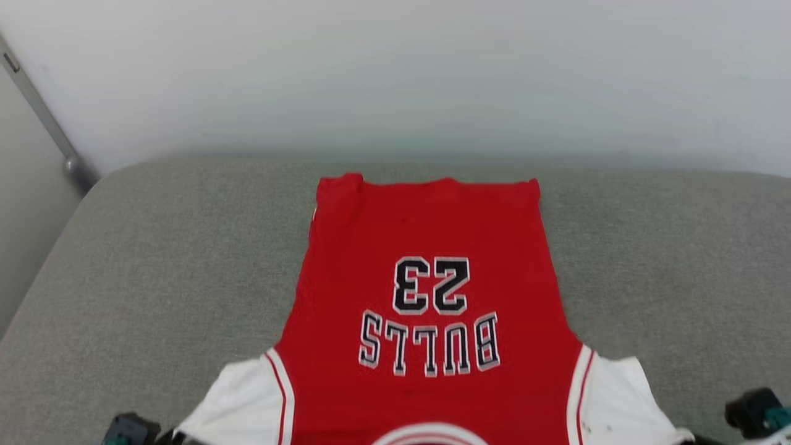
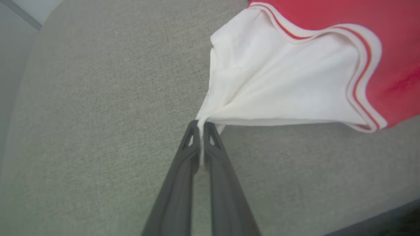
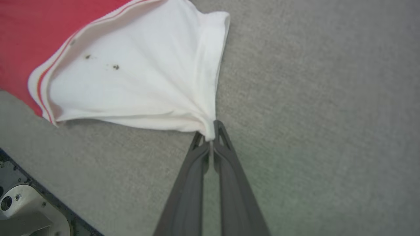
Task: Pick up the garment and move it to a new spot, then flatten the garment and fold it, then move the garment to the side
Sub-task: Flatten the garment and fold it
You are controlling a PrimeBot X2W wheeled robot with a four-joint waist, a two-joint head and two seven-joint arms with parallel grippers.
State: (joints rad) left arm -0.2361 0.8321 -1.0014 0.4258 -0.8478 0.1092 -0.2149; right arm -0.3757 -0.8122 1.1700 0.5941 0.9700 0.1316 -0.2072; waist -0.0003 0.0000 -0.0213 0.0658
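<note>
Broadly, the grey-green woven fabric cushion (image 1: 154, 259) carries the garment (image 1: 426, 228), a red jersey T-shirt with white short sleeves. It lies print-up near the middle, hem toward the far side and collar at the robot's edge. I judge the step in hand to be flattening. The red body already looks smooth, so both sleeves should be drawn outward low and evenly, with equal tension so the shirt does not skew.

The head view gives the whole body and its black print. The wrist views add the grips: the left gripper (image 2: 200, 126) is closed on the tip of one white sleeve (image 2: 279, 82), the right gripper (image 3: 210, 129) on the other sleeve (image 3: 137, 95), each fanned toward the fingers. Small dark specks (image 3: 115, 67) show on the right-hand sleeve.
</note>
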